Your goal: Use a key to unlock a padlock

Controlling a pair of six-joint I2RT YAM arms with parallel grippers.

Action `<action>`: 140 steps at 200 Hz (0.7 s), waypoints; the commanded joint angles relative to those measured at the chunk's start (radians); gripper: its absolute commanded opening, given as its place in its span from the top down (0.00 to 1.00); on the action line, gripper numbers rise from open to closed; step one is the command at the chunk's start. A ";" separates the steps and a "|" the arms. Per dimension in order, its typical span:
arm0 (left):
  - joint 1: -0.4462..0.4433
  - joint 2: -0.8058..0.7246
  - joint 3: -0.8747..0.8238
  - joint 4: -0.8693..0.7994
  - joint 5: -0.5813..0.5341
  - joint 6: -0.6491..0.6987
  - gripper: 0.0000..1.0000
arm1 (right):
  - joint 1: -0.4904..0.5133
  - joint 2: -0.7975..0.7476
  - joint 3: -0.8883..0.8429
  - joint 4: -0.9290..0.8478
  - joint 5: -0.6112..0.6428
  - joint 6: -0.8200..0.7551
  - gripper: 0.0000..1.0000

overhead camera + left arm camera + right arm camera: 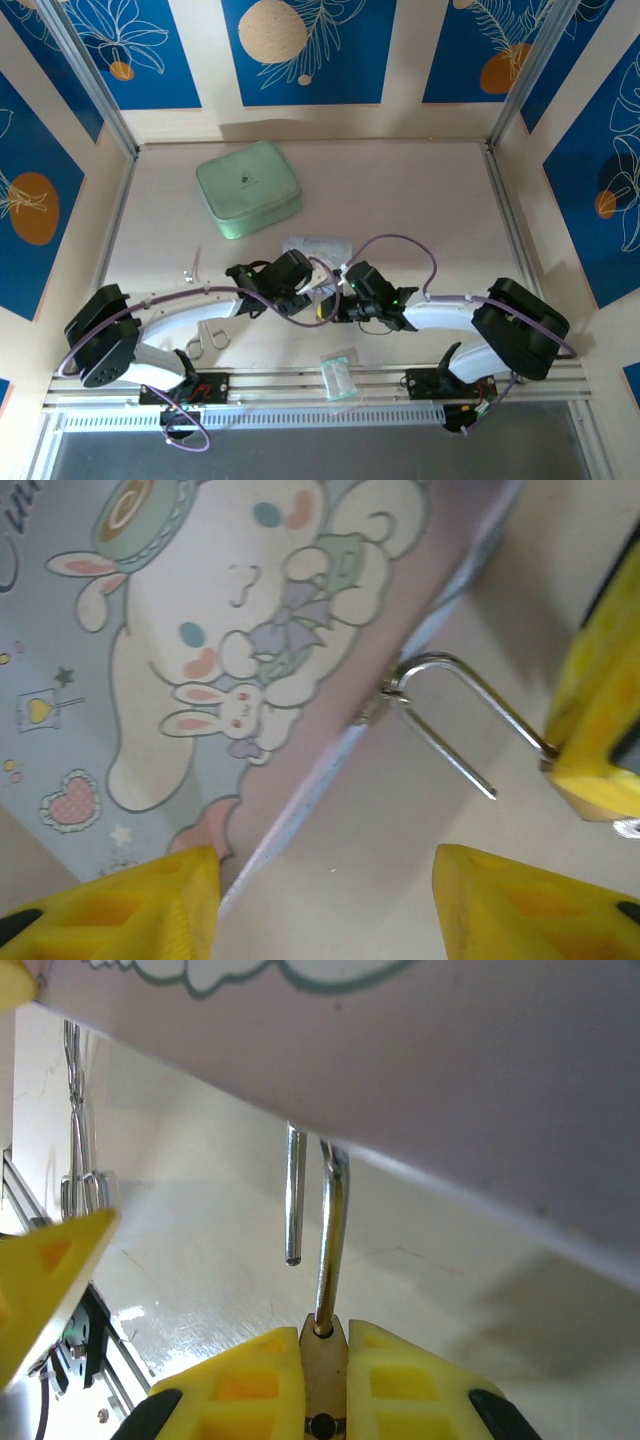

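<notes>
**Right gripper clamped on padlock at the box rim**

Right gripper: both yellow fingers are pressed flat against the brass body of the padlock, with no gap either side. The lock hangs off the lower edge of the light blue cartoon box. Its silver shackle runs from the body up to a small metal fitting on the box's rim. One shackle leg sits in the body. The other ends free in the air just beside it, clear of the body.

Left gripper: jaws spread wide, holding nothing. It hovers just under the box edge, with the shackle ahead of it and to its right, not touching.

Writing on the box lid: a white long-eared cartoon figure, small rabbits, a heart. A few cursive letters are cut off at the lid's corner and cannot be read.

Mint green case: well beyond the box, with a small dark mark on its lid, too small to read.

Clear bag: on the near side of the box.
</notes>
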 commanded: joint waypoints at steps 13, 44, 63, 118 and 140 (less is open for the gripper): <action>-0.022 -0.030 0.034 -0.064 0.082 -0.077 0.44 | -0.043 0.003 -0.074 -0.241 -0.007 0.092 0.90; -0.023 -0.091 0.054 -0.044 0.062 -0.040 0.38 | -0.052 -0.045 -0.101 -0.250 -0.020 0.097 0.89; -0.023 -0.098 0.069 -0.008 -0.016 0.053 0.26 | -0.055 -0.044 -0.108 -0.246 -0.041 0.082 0.89; 0.004 0.094 0.096 0.104 0.007 0.355 0.18 | -0.069 -0.039 -0.123 -0.235 -0.088 0.069 0.90; 0.006 0.136 0.104 0.105 0.027 0.357 0.19 | -0.080 -0.073 -0.131 -0.273 -0.091 0.064 0.90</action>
